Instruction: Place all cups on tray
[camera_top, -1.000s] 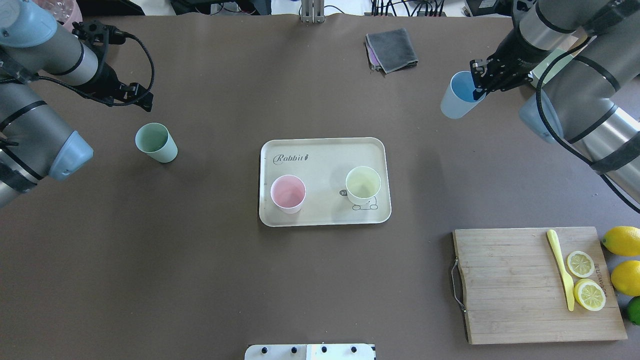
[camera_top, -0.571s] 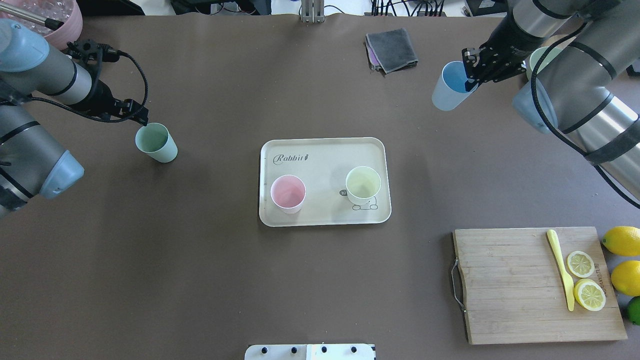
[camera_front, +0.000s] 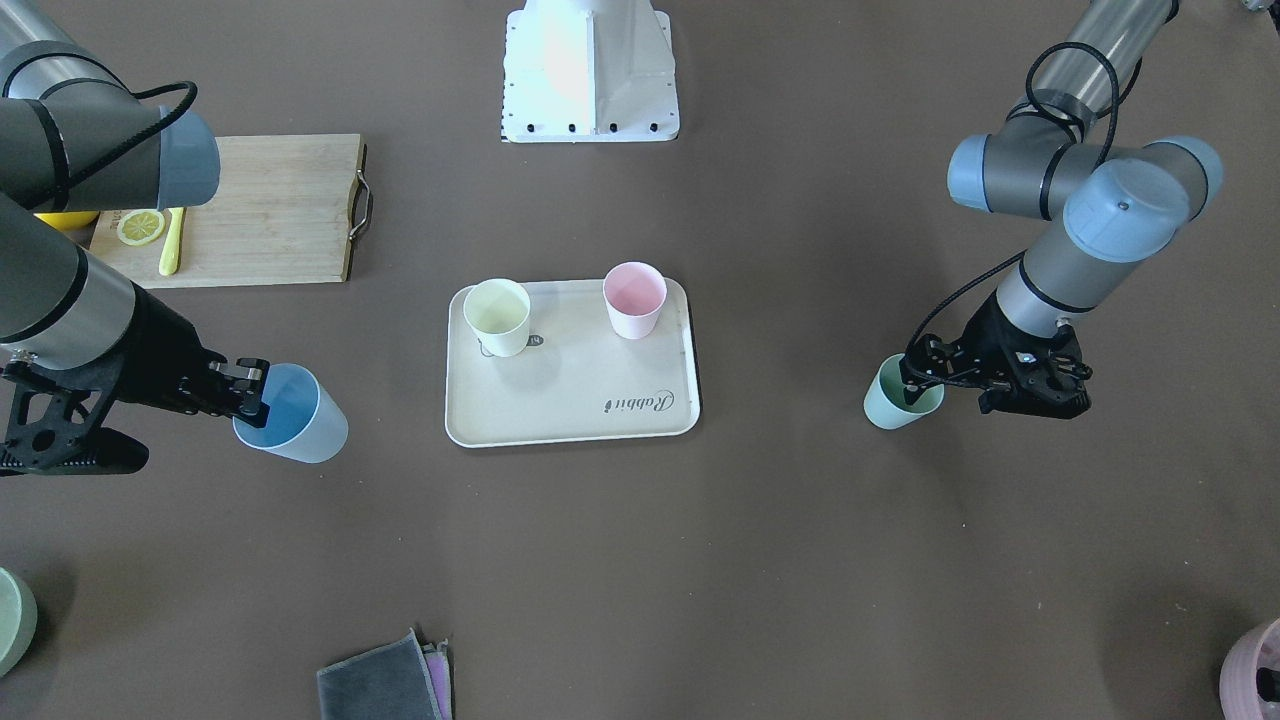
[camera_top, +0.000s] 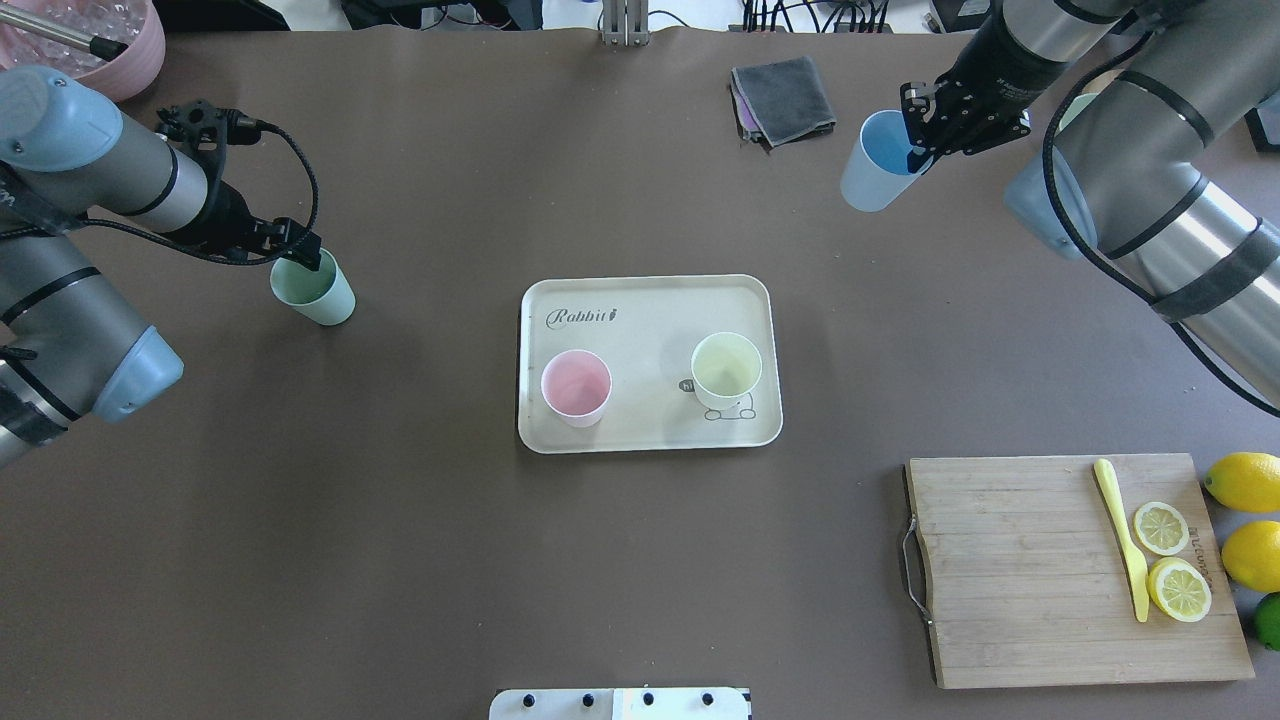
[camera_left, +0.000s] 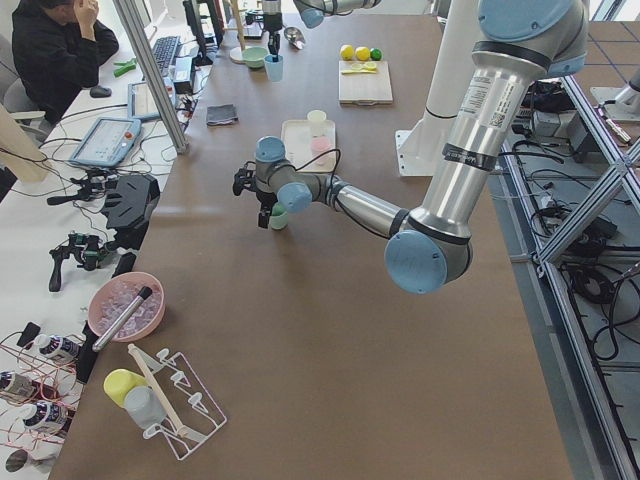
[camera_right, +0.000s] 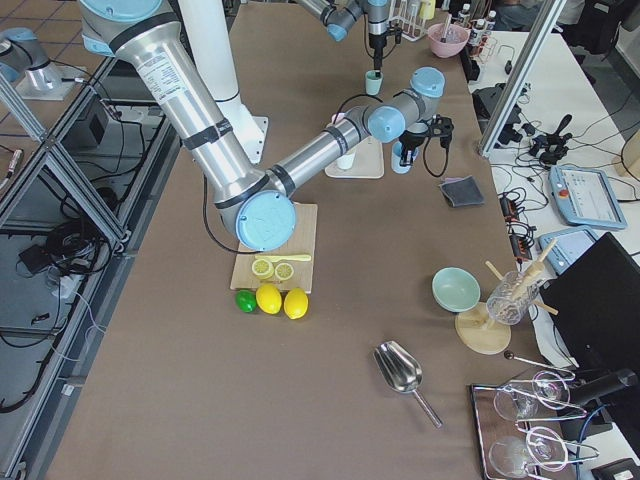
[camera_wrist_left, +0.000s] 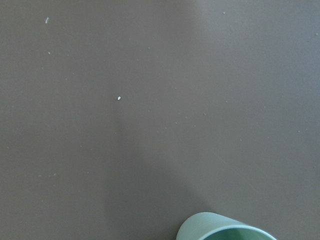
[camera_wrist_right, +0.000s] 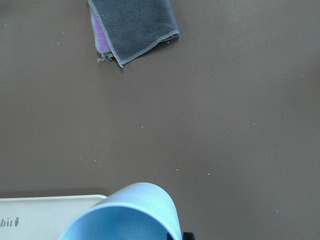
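Right hand (camera_top: 915, 150) is clamping the light-blue plastic tumbler (camera_top: 868, 182) by its rim for carrying — left hand (camera_top: 300, 258) is hovering at the mint-green tumbler (camera_top: 326, 298), closure unclear.

You have pastel pink plastic tumbler (camera_top: 576, 388) and yellow tumbler (camera_top: 726, 370) upright on cream rectangular tray (camera_top: 650, 310); mint-green tumbler (camera_top: 312, 288) upright, off-tray; light-blue tumbler (camera_top: 872, 180) upright, raised.

Brown matte table (camera_top: 400, 560); alu frame posts (camera_left: 150, 70); white side bench (camera_left: 30, 230) w/ tablet (camera_left: 105, 140); tiled floor (camera_right: 45, 400), loose cables (camera_right: 55, 238); even light.
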